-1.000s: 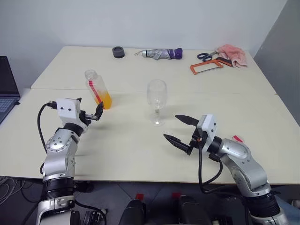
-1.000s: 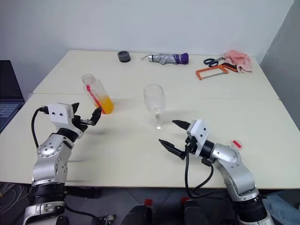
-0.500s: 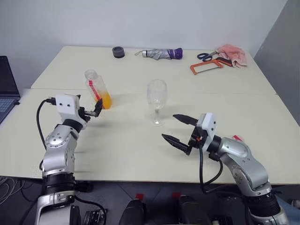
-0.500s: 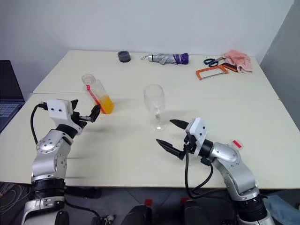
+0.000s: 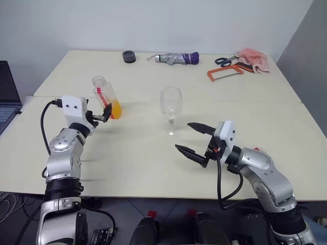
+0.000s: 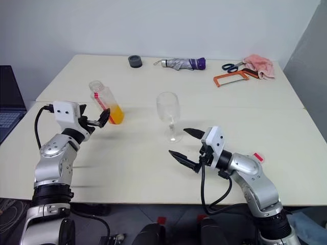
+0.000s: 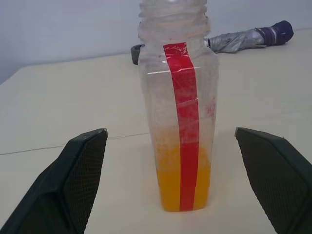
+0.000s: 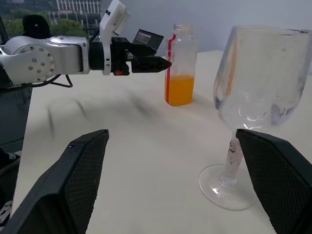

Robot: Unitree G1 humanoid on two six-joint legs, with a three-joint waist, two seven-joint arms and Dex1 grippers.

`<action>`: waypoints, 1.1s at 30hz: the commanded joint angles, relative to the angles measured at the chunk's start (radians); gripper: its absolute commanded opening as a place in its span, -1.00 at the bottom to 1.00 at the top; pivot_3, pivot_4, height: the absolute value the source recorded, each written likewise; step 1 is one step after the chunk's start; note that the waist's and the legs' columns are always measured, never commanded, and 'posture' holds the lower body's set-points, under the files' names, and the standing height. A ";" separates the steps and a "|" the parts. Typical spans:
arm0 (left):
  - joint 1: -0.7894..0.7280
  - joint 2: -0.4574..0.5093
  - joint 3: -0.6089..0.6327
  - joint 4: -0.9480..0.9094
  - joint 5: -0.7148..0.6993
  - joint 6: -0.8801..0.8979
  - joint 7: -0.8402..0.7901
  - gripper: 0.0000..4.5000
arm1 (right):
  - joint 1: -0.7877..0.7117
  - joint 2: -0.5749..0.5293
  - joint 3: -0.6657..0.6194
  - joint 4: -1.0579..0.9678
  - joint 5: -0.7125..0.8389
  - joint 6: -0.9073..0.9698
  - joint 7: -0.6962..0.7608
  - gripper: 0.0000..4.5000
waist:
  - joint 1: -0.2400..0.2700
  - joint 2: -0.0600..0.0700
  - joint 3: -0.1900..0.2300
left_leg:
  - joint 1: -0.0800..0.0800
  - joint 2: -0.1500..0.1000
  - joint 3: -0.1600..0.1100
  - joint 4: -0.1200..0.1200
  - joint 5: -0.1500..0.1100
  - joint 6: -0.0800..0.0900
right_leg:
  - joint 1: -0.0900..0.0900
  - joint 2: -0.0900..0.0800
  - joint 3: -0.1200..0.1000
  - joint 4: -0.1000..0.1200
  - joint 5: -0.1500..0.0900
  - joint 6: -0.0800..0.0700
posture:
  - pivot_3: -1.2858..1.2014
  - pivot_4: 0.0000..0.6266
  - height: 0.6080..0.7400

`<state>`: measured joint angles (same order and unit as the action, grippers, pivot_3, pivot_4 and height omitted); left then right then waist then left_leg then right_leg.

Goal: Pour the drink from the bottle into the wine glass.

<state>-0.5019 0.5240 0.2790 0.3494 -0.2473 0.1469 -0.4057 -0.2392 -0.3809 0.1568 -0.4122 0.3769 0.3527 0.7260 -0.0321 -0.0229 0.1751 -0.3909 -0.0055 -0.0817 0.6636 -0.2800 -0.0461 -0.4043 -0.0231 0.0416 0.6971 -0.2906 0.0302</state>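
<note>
laptop: dark laptop [image 5: 7, 97] at the far left edge, off the bench.
left pincer: left pincer [image 5: 100, 115] with its two black fingers spread wide, held level just in front of the bottle; in the left wrist view the fingers [image 7: 73, 185] stand to either side of the bottle, apart from it.
bottle: small clear plastic bottle with a red vertical label strip [image 5: 106, 96], upright on the cream bench [image 5: 153, 158], mouth uncapped, left of the glass.
drink: translucent orange-yellow liquid [image 7: 183, 183] filling only the lowest part of the bottle.
tape roll: dark grey ring [image 5: 129, 56] at the far side of the bench.
wine glass: clear stemmed wine glass with a rounded bowl [image 5: 170, 109], upright near the middle of the bench, well apart from the bottle, bowl looks empty.
umbrella: folded grey and purple umbrella [image 5: 177, 58] lying at the far edge.
right pincer: right pincer [image 5: 193, 139] with black fingers spread wide, pointing towards the glass, near its foot but clear of it, pinching nothing.
far right corner: orange-framed hacksaw [image 5: 225, 74], blue-handled scissors [image 5: 223, 60] and a pink cloth [image 5: 253, 59] close together.
</note>
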 commanded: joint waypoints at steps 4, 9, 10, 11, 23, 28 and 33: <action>-0.045 0.019 0.001 0.031 0.007 -0.011 -0.009 1.00 | -0.020 0.001 -0.002 -0.044 0.017 -0.006 0.002 0.98 | 0.000 0.000 0.000 | 0.000 0.000 0.000 0.000 0.000 0.000 | 0.000 0.000 0.000 0.000 0.000 0.000 | 0.03 -0.52 1.00; -0.051 0.017 -0.004 0.044 0.006 -0.014 -0.014 1.00 | -0.020 0.004 0.004 -0.043 0.012 -0.008 0.000 0.98 | 0.000 0.000 0.000 | 0.000 0.000 0.000 0.000 0.000 0.000 | 0.000 0.000 0.000 0.000 0.000 0.000 | 0.03 -0.52 1.00; -0.055 0.017 -0.004 0.051 0.007 -0.016 -0.016 1.00 | -0.021 0.004 0.005 -0.041 0.012 -0.008 0.000 0.98 | 0.000 0.000 0.000 | 0.000 0.000 0.000 0.000 0.000 0.000 | 0.000 0.000 0.000 0.000 0.000 0.000 | 0.03 -0.52 1.00; -0.059 0.017 -0.005 0.057 0.008 -0.017 -0.017 1.00 | -0.022 0.005 0.006 -0.041 0.012 -0.008 0.000 0.98 | 0.000 0.000 0.000 | 0.000 0.000 0.000 0.000 0.000 0.000 | 0.000 0.000 0.000 0.000 0.000 0.000 | 0.03 -0.52 1.00; -0.122 0.014 -0.020 0.139 0.027 -0.032 -0.026 1.00 | -0.036 0.007 0.015 -0.034 0.013 -0.012 0.005 0.98 | 0.000 0.000 0.000 | 0.000 0.000 0.000 0.000 0.000 0.000 | 0.000 0.000 0.000 0.000 0.000 0.000 | 0.03 -0.52 1.00; -0.142 0.015 -0.023 0.166 0.033 -0.042 -0.030 1.00 | -0.035 0.009 0.019 -0.033 0.009 -0.016 0.003 0.98 | 0.000 0.000 0.000 | 0.000 0.000 0.000 0.000 0.000 0.000 | 0.000 0.000 0.000 0.000 0.000 0.000 | 0.03 -0.52 1.00; -0.155 0.019 -0.028 0.183 0.037 -0.053 -0.033 1.00 | -0.034 0.011 0.023 -0.034 0.004 -0.018 0.001 0.98 | 0.000 0.000 0.000 | 0.000 0.000 0.000 0.000 0.000 0.000 | 0.000 0.000 0.000 0.000 0.000 0.000 | 0.03 -0.52 1.00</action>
<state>-0.6309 0.5246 0.2488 0.5399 -0.2184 0.1196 -0.4314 -0.2612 -0.3741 0.1809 -0.4122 0.3754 0.3550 0.7255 -0.0323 -0.0229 0.1751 -0.3914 -0.0057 -0.0820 0.6640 -0.2800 -0.0462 -0.4046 -0.0231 0.0414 0.6972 -0.2906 0.0302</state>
